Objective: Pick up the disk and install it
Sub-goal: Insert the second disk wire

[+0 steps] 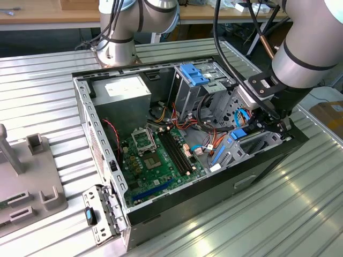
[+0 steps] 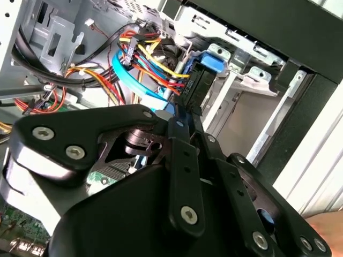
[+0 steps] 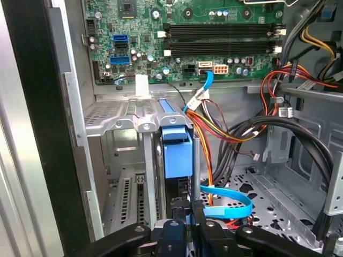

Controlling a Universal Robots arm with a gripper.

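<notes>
Gripper (image 1: 266,124) sitting inside open PC case (image 1: 102,160), fingers (image 3: 182,211) closing on disk (image 3: 177,152) w/ blue frame, standing upright in metal bay (image 3: 134,120) just ahead.

Exterior view looked down from high, well back, onto the open computer case (image 1: 177,134). Both wrist views sat close inside it, past the gripper (image 3: 190,222) linkage, sharing the drive cage (image 3: 139,123) and cable bundle (image 2: 150,59).
</notes>
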